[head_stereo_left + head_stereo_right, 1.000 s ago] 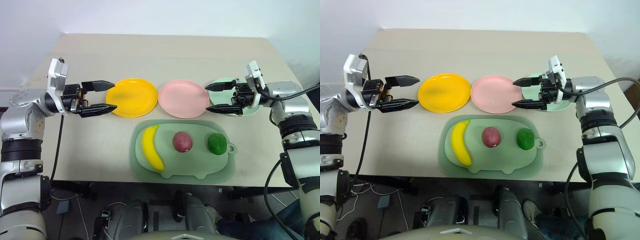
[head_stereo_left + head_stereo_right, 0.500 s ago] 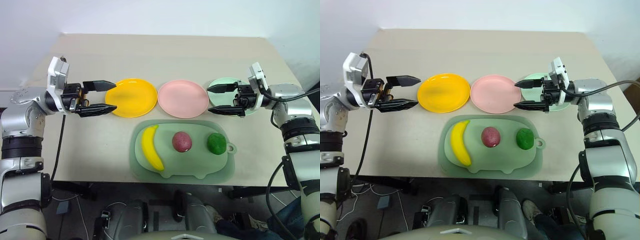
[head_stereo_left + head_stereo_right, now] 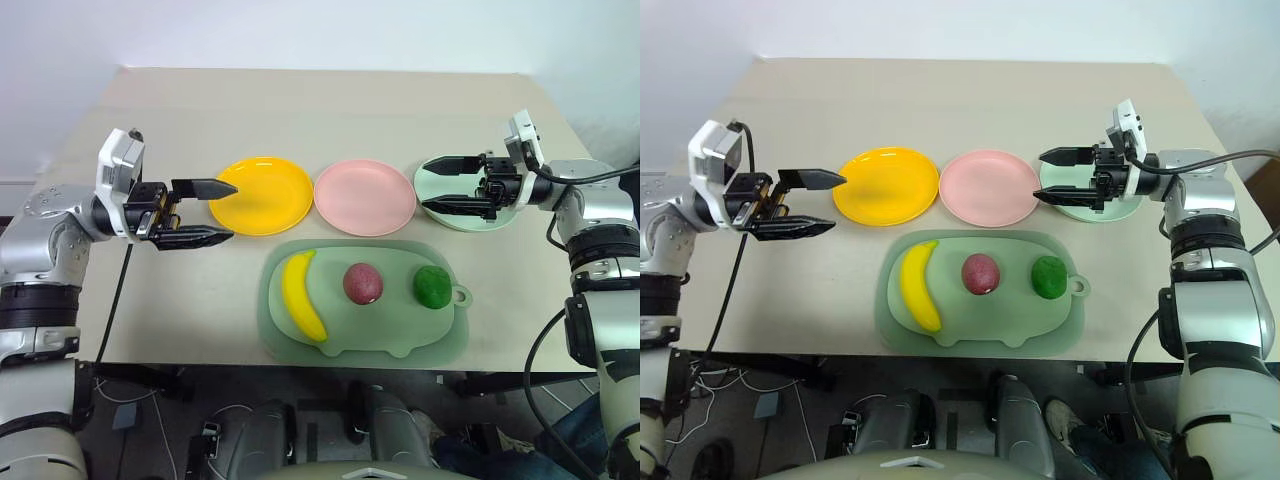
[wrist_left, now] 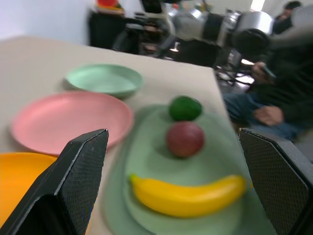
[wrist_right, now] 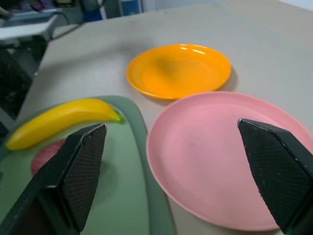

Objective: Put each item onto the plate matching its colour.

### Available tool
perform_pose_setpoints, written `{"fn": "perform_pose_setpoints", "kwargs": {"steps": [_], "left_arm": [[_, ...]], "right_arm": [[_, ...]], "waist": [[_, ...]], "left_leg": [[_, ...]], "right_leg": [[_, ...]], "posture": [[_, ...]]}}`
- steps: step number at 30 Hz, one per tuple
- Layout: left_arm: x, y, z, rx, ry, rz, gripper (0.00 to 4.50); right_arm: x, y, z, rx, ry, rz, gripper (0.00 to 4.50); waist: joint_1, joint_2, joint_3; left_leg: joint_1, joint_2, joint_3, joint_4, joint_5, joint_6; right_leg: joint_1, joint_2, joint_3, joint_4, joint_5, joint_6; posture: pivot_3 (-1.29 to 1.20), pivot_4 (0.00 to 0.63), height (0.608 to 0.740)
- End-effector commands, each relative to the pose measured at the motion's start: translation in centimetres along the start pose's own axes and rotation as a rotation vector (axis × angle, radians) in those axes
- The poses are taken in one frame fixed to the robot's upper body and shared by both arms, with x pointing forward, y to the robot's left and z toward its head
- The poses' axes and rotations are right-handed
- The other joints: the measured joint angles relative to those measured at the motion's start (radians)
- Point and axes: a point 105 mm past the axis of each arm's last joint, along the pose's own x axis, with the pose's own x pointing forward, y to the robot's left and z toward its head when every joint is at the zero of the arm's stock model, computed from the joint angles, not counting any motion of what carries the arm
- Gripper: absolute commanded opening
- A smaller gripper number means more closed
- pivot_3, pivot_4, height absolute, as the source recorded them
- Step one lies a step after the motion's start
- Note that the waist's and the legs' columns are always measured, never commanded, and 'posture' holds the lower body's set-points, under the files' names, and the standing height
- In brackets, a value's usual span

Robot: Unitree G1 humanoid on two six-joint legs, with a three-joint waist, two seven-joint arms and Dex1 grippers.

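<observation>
On the pale green pig-shaped mat (image 3: 370,335) lie a yellow banana (image 3: 300,297), a round red-purple fruit (image 3: 363,284) and a round dark green fruit (image 3: 433,287). Behind the mat stand three plates in a row: orange-yellow (image 3: 268,195), pink (image 3: 365,197) and mint green (image 3: 462,222). My left gripper (image 3: 234,211) hovers open by the orange-yellow plate's left rim, pointing right, with nothing in it. My right gripper (image 3: 425,186) is open and empty over the mint plate, pointing left. The left wrist view looks across the banana (image 4: 188,196) and both round fruits.
The beige table (image 3: 330,110) stretches bare behind the plates, up to a white wall. Its front edge runs just below the mat. A seated person (image 4: 274,98) shows beyond the table's right end in the left wrist view.
Both grippers stay open and empty. The left one has turned a little and sits slightly nearer the table's front; the right one has drawn slightly to the right over the mint plate.
</observation>
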Motion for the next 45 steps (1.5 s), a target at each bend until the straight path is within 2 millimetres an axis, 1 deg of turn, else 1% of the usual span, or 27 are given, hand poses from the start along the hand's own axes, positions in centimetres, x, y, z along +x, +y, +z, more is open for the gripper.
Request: {"fn": "perform_pose_setpoints", "kwargs": {"steps": [1,4,6,7,9,10,12,14,15,16,17,18,20,22,25,26,30,31,32,33,34,36,38,41,45], "left_arm": [[0.2,-0.8,1.0,0.027,-0.004,-0.044,4.46],[0.3,-1.3,0.6,0.018,0.009,-0.067,4.46],[0.2,-1.4,0.4,0.019,0.012,-0.069,4.46],[0.1,-1.4,0.5,0.020,0.008,-0.067,4.46],[0.0,-1.4,0.5,0.023,0.003,-0.063,4.46],[-0.1,-1.3,0.5,0.025,0.004,-0.058,4.46],[-0.2,-1.2,0.3,0.033,0.004,-0.046,4.46],[-0.7,-0.9,0.4,0.044,-0.006,-0.019,4.46],[-0.9,-0.9,0.4,0.049,-0.009,-0.010,4.46],[-1.1,-0.9,0.5,0.052,-0.014,0.000,4.46],[-1.4,-0.8,0.5,0.060,-0.018,0.011,4.46],[-1.5,-0.7,0.4,0.064,-0.021,0.022,4.46],[-1.7,-0.7,0.2,0.063,-0.017,0.032,4.46],[-1.8,-0.7,0.1,0.059,-0.024,0.039,4.46],[-1.9,-0.4,-0.2,0.061,-0.027,0.054,4.46],[-1.9,-0.3,-0.3,0.058,-0.033,0.057,4.46],[-1.5,0.1,-0.4,0.055,-0.052,0.059,4.46],[-1.4,0.2,-0.5,0.052,-0.053,0.060,4.46],[-1.4,0.3,-0.6,0.050,-0.052,0.061,4.46],[-1.3,0.4,-0.7,0.048,-0.050,0.063,4.46],[-1.3,0.5,-0.6,0.047,-0.053,0.064,4.46],[-1.3,0.6,-0.5,0.046,-0.053,0.067,4.46],[-1.3,0.6,-0.6,0.044,-0.047,0.069,4.46],[-1.4,0.7,-0.5,0.041,-0.043,0.075,4.46],[-1.6,0.9,-0.4,0.041,-0.040,0.082,4.46]], "right_arm": [[-0.4,-0.9,1.7,-0.043,-0.020,-0.064,4.50],[-0.7,-1.6,2.1,-0.038,-0.023,-0.132,4.50],[-0.7,-2.3,1.8,-0.049,0.012,-0.211,4.50],[-0.4,-1.3,1.4,0.041,0.024,-0.138,4.50],[-0.1,-0.2,1.1,0.087,0.035,-0.084,4.50],[0.0,0.0,1.0,0.062,0.042,-0.096,4.50],[-0.2,-0.1,1.0,0.002,0.048,-0.174,4.50],[-1.1,-0.2,0.9,-0.033,0.062,-0.282,4.50],[-1.3,0.6,0.7,0.037,0.055,-0.262,4.50],[-1.6,1.5,0.6,0.053,0.064,-0.254,4.50],[-1.9,2.2,0.4,0.033,0.096,-0.267,4.50],[-2.4,2.5,0.7,0.058,0.098,-0.287,4.50],[-2.9,3.2,2.1,0.146,0.056,-0.291,4.50],[-3.1,3.7,2.9,0.150,0.077,-0.316,4.50],[-3.1,4.6,3.7,0.211,0.076,-0.312,4.50],[-3.2,4.4,3.9,0.206,0.079,-0.347,4.50],[-3.2,5.1,2.9,0.150,0.199,-0.450,4.50],[-2.9,5.4,2.8,0.138,0.198,-0.439,4.50],[-2.8,5.3,2.8,0.132,0.185,-0.463,4.50],[-2.7,5.2,2.7,0.175,0.148,-0.480,4.50],[-2.4,5.5,2.1,0.192,0.153,-0.480,4.50],[-2.7,4.9,0.9,0.098,0.228,-0.606,4.50],[-2.1,5.9,0.3,0.230,0.175,-0.550,4.50],[-2.2,6.3,0.1,0.374,0.107,-0.538,4.50],[-2.4,6.3,0.3,0.430,0.051,-0.579,4.50]], "waist": [[0.001,0.000,0.000],[0.000,0.000,0.000],[-0.001,0.000,0.000],[-0.002,0.000,0.000],[0.000,0.000,0.000],[0.001,0.000,0.000],[0.004,0.000,0.000],[0.009,0.000,0.000],[0.010,0.000,0.000],[0.010,0.000,0.000],[0.011,0.000,0.000],[0.012,0.000,0.000],[0.010,0.000,0.000],[0.007,0.000,0.000],[0.008,0.000,0.000],[0.008,0.000,0.000],[0.013,0.000,0.000],[0.013,0.000,0.000],[0.013,-0.001,-0.001],[0.011,-0.001,-0.001],[0.011,-0.001,-0.001],[0.011,-0.001,-0.001],[0.011,-0.001,-0.001],[0.010,-0.001,-0.001],[0.010,-0.001,-0.001]], "left_leg": [[0.000,0.000,0.000,0.000,0.000,0.000],[0.000,0.000,0.000,0.000,0.000,0.000],[0.000,0.000,0.000,0.000,0.000,0.000],[0.000,0.000,0.000,0.000,0.000,0.000],[0.000,0.000,0.000,0.000,0.000,0.000],[0.000,0.000,0.000,0.000,0.000,0.000],[0.000,0.000,0.000,0.000,0.000,0.000],[0.000,0.000,0.000,0.000,0.000,0.000],[-0.001,0.000,0.000,0.000,0.000,0.000],[-0.001,0.000,0.000,0.000,0.000,0.000],[-0.001,0.000,0.000,0.000,0.000,0.000],[-0.001,0.000,0.000,0.000,0.000,0.000],[-0.001,0.000,0.000,0.000,0.000,0.000],[0.000,0.000,0.001,0.000,-0.001,0.002],[0.001,0.000,0.000,0.000,-0.002,0.004],[0.001,0.000,0.000,-0.001,-0.002,0.004],[0.000,0.000,0.000,0.000,-0.003,0.005],[-0.001,0.000,0.000,0.000,-0.003,0.005],[-0.001,0.000,0.000,0.000,-0.003,0.005],[-0.001,-0.001,0.000,0.000,-0.003,0.005],[-0.001,-0.001,0.000,0.000,-0.003,0.005],[0.000,-0.001,0.000,0.000,-0.003,0.005],[0.000,0.000,0.000,-0.001,-0.003,0.005],[0.000,-0.001,0.000,0.000,-0.003,0.005],[-0.001,0.000,-0.001,-0.001,-0.003,0.005]], "right_leg": [[0.000,0.000,0.000,0.000,0.000,0.000],[0.000,0.000,0.000,0.000,0.000,0.000],[0.000,0.000,0.000,0.000,0.000,0.000],[0.000,0.000,0.000,0.000,0.000,0.000],[0.000,0.000,0.000,0.000,0.000,0.000],[0.000,0.000,0.000,0.000,0.000,0.000],[0.000,0.000,0.000,0.000,0.000,0.000],[0.000,0.000,0.000,0.000,0.000,0.000],[-0.001,0.000,0.000,0.000,0.000,0.000],[-0.001,0.000,0.000,0.000,0.000,0.000],[-0.001,0.000,0.000,0.000,0.000,0.000],[-0.001,0.000,0.000,0.000,0.000,0.000],[-0.001,0.000,0.000,0.000,0.000,0.000],[-0.001,0.000,0.001,-0.001,0.000,0.000],[-0.001,0.000,0.001,-0.001,0.000,0.000],[-0.001,0.000,0.001,-0.001,0.000,0.000],[-0.001,0.000,0.001,-0.001,0.000,0.000],[-0.001,0.000,0.001,-0.001,0.000,0.000],[-0.001,0.000,0.001,-0.001,0.000,0.000],[-0.001,0.000,0.001,-0.001,0.000,0.000],[-0.001,0.000,0.001,-0.002,0.000,0.000],[-0.001,0.000,0.001,-0.002,0.000,0.000],[-0.001,0.000,0.001,-0.001,0.000,0.000],[-0.001,0.000,0.001,-0.001,0.000,0.000],[-0.001,0.000,0.001,-0.001,0.000,0.000]], "posture": [[0.00,0.150,0.740],[0.00,0.150,0.740],[0.00,0.150,0.740],[0.00,0.150,0.740],[0.00,0.150,0.740],[0.00,0.150,0.740],[0.00,0.150,0.740],[0.00,0.150,0.740],[0.00,0.150,0.740],[0.00,0.150,0.740],[0.00,0.150,0.740],[0.00,0.150,0.740],[0.00,0.150,0.740],[0.00,0.150,0.740],[0.00,0.150,0.740],[0.00,0.150,0.740],[0.00,0.150,0.740],[0.00,0.150,0.740],[0.00,0.150,0.740],[0.00,0.150,0.740],[0.00,0.150,0.740],[0.00,0.150,0.740],[0.00,0.150,0.740],[0.00,0.150,0.740],[0.00,0.150,0.740]]}}
